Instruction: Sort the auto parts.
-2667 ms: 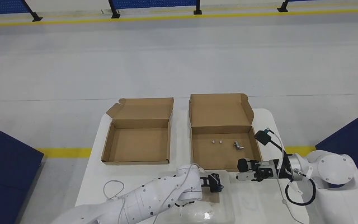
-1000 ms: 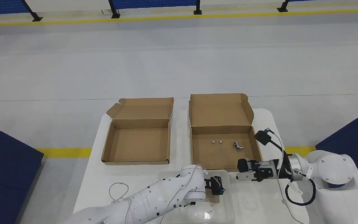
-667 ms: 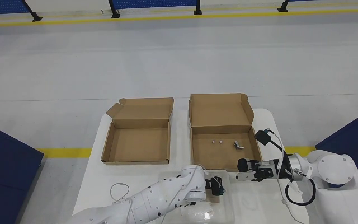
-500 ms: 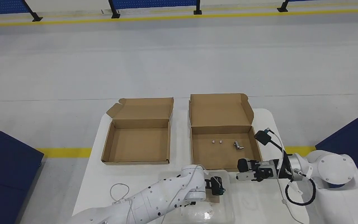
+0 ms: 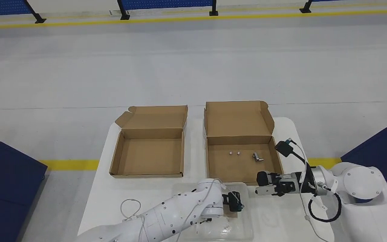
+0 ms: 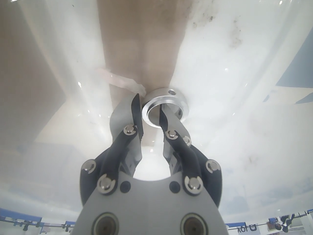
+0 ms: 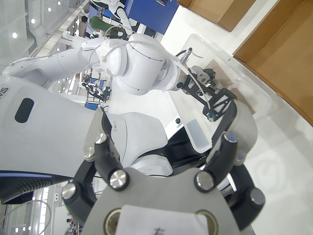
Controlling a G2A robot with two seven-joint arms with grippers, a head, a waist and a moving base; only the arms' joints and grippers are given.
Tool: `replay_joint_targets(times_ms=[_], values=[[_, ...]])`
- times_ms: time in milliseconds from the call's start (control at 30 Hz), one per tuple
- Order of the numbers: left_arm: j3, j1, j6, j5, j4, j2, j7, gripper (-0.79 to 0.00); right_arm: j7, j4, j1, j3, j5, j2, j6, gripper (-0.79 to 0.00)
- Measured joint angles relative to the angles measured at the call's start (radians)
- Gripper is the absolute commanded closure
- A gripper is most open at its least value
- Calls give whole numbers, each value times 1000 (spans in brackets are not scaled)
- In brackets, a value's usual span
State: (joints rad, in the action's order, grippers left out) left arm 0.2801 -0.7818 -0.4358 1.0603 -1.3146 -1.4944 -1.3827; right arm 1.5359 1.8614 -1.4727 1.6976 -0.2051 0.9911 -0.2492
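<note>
A silver ring [image 6: 165, 107] with a small screw hole in its side lies in a clear tray [image 7: 245, 75] at the table's 6 o'clock edge, nearest the robot. The left gripper [image 6: 148, 108] is down over it, jaws narrowly apart and astride the ring's wall. One finger is outside against the metal; the other is inside the hole, with a sliver of gap showing. To do this pick well, the jaws should probably close squarely on that wall until both pads bear, then lift straight up. Smooth round metal could twist out of a shallow pinch, and the light tray may slide. The right gripper [image 7: 166, 117] hovers at 3 o'clock of the left one, jaws wide apart, holding nothing. On the white table [image 5: 284, 130] a cardboard box [image 5: 147, 156] sits open at 11 o'clock, and a second box [image 5: 243, 175] at 1 o'clock holds three small parts [image 5: 238, 153]. Beyond lies a grey floor [image 5: 193, 66] with yellow lines [image 5: 66, 164] and blue barriers [image 5: 163, 3]
</note>
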Motion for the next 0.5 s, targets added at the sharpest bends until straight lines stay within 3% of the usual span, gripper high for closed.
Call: replay_joint_targets(times_ms=[333,500], values=[[11,-3,7,8,6,-7,-4,0,0,0,0,0,0,0,0,-785],[33,-4,14,3,-31,3,-16,0,0,0,0,0,0,0,0,-785]])
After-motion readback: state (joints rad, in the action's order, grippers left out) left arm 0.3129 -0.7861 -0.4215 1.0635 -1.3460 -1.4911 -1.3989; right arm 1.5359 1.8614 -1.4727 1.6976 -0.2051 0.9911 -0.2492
